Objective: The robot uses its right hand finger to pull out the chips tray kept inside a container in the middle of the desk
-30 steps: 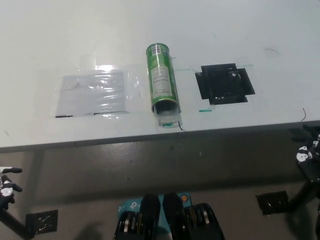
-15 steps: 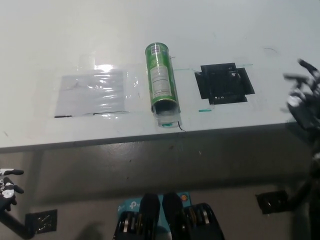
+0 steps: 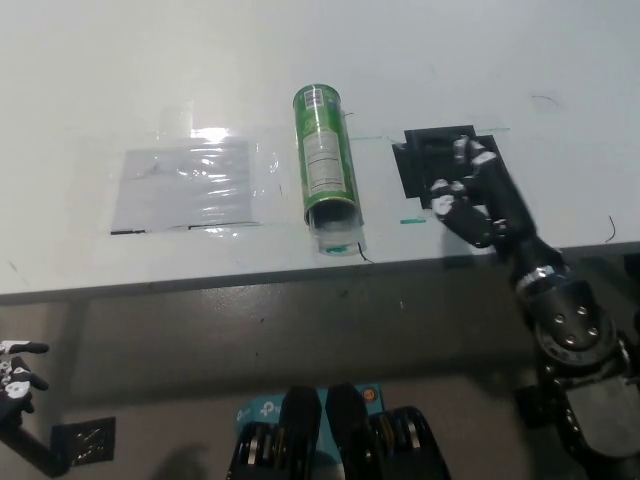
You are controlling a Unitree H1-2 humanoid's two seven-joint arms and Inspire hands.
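Observation:
A green chips can (image 3: 324,155) lies on its side in the middle of the white desk (image 3: 300,60), open end toward the front edge. A clear tray (image 3: 338,240) sticks out a little from that open end. My black right hand (image 3: 472,195) hovers over the desk to the right of the can, above a black square patch (image 3: 425,150), apart from the can, fingers spread and holding nothing. My black left hand (image 3: 14,370) rests low at the lower left, below the desk edge, its fingers apart.
A shiny clear plastic sheet (image 3: 185,185) is taped flat to the desk left of the can. Green tape marks (image 3: 411,221) lie between can and black patch. The desk's front edge (image 3: 300,275) runs just below the can's open end.
My right arm has risen from the lower right edge and swung left over the desk, now above the black patch. The can, tray and left hand have stayed put.

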